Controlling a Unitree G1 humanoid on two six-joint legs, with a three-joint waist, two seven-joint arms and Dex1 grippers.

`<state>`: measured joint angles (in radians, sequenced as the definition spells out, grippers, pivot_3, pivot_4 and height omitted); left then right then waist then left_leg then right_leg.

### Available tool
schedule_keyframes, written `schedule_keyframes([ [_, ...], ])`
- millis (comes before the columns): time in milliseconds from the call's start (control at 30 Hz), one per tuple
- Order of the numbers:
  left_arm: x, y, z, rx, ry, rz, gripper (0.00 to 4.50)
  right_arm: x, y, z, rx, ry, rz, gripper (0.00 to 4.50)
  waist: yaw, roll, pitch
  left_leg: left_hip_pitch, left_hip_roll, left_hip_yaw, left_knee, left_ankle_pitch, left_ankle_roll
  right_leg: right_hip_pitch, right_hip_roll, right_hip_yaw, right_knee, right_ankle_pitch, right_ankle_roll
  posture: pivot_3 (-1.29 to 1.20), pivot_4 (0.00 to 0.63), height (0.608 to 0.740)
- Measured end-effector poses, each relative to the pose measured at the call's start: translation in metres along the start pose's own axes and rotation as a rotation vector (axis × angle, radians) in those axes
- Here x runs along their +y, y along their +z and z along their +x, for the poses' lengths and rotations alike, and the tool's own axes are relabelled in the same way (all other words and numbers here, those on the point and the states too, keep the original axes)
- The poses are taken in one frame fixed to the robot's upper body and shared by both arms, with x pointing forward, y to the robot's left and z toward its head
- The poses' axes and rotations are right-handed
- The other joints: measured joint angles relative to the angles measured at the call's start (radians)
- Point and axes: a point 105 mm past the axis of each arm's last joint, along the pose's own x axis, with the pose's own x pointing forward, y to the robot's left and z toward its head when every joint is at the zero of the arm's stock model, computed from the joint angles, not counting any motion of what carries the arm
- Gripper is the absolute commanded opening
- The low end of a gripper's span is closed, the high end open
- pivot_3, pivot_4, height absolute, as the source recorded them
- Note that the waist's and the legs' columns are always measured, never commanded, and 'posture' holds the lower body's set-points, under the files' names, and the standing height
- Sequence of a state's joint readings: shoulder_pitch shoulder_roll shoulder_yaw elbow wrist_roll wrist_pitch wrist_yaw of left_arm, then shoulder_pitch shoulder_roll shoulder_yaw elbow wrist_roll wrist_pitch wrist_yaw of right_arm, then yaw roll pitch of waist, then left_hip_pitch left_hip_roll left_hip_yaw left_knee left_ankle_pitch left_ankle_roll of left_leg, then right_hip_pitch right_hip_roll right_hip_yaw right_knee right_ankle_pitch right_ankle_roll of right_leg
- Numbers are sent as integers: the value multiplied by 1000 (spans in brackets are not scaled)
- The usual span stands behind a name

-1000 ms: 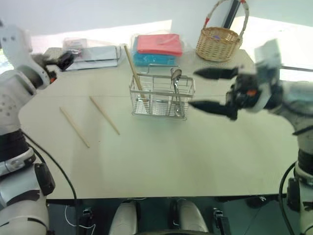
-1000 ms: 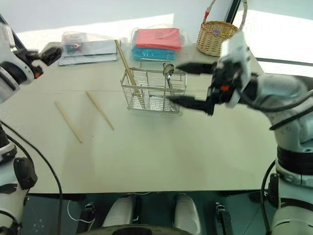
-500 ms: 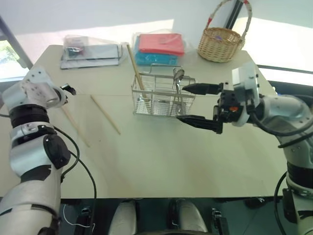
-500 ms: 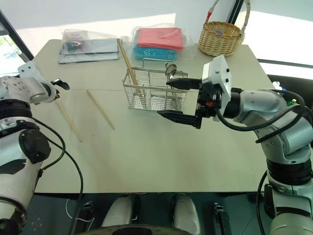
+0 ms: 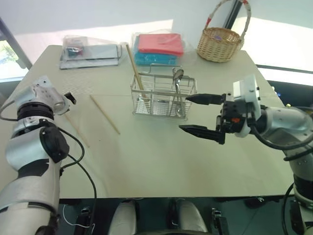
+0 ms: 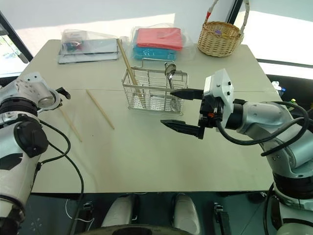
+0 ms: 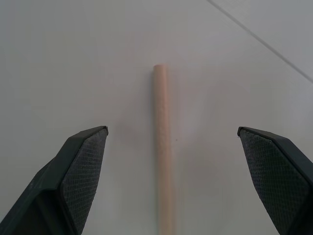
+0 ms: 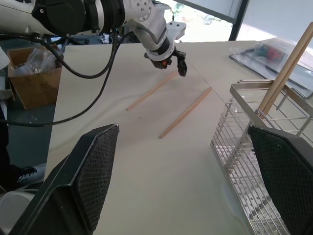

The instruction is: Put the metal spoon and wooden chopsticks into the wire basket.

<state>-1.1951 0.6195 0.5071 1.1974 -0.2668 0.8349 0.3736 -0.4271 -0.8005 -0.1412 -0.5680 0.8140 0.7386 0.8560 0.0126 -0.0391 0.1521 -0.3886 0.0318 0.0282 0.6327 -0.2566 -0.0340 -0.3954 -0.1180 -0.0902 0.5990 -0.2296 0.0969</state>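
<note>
The left pincer hangs released over the outer of two wooden chopsticks lying loose on the bench, its fingers standing wide to either side of the stick's end in the left wrist view. The right pincer is also released and grasps nothing, hovering level just in front of the wire basket. Two more chopsticks already lean in the basket's left compartment, their tops slanting up and away from the robot, and the metal spoon stands in the right compartment, bowl up. The two loose sticks lie flat and roughly parallel, well apart from the basket on its left, long axes running diagonally: far ends toward the back left, near ends toward the robot. The main risk, as I judge it, is the pinch itself: the stick is thin and round and lies flat on a hard surface, so the fingertips could scrape the bench, or close unevenly and roll the stick away. The pincer also sits near the stick's end, so a grasp there may let the long free part droop or swing, and it could catch on the basket's wire rim during the drop. A sweep by the arm might also nudge the neighbouring stick.
</note>
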Motion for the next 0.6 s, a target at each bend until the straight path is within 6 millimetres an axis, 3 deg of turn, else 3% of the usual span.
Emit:
schedule_keyframes([
  [133,2,-4,4,-2,16,-18,4500,2,-2,0,-2,1,16,4376,0,0,0,0,0,0,0,0,0,0,0,0,0,0,0,0,150,703],
  [233,4,-4,5,-8,27,-30,3737,3,-2,0,-3,1,13,4500,0,0,0,0,0,0,0,0,0,0,0,0,0,0,0,0,150,703],
  [467,7,-4,6,-10,45,-39,368,4,-4,-1,4,-1,20,4500,3,0,0,0,0,0,0,0,0,1,-1,0,0,0,0,0,150,703],
  [500,7,-4,6,-11,47,-41,85,4,-5,-1,5,1,21,4500,3,0,0,0,0,0,0,0,0,1,-1,0,0,0,0,0,150,703],
  [600,7,-4,6,-10,48,-43,85,5,-5,-1,9,6,23,4500,2,0,0,0,0,0,0,0,0,0,-1,0,0,0,0,0,150,703],
])
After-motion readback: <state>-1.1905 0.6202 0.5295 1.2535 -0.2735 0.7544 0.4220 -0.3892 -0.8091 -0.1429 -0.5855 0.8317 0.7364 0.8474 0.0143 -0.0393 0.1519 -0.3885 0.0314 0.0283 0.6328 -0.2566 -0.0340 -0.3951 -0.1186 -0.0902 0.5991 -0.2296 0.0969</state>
